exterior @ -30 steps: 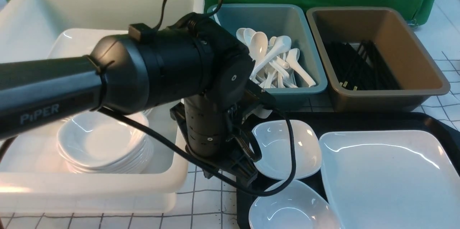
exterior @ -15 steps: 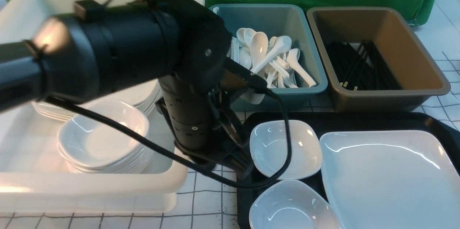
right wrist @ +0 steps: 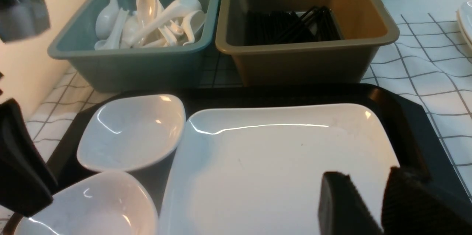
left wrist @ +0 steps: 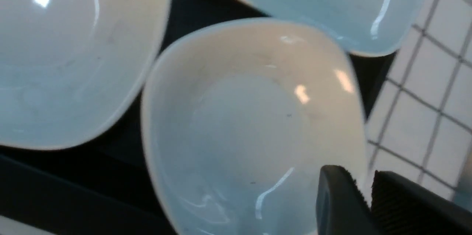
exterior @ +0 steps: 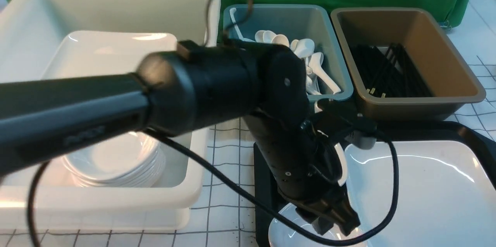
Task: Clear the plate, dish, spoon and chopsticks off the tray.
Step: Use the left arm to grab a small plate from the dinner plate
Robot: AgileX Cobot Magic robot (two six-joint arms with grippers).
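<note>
The black tray holds the large white plate and two small white dishes. My left gripper hangs low over the near dish, by its rim in the left wrist view, fingers partly open and empty. The far dish is mostly hidden behind the left arm in the front view. My right gripper hovers over the plate's near right corner, partly open and empty. The only spoons in view lie in the teal bin, and the only chopsticks in the brown bin.
A big white tub at the left holds stacked plates and small dishes. The teal bin and brown bin stand just behind the tray. The left arm and its cable cross the tub and the tray's left half.
The left arm swung left and up, then right and down over the tray; its gripper now hangs over the near dish. The dishes and plate have not moved.
</note>
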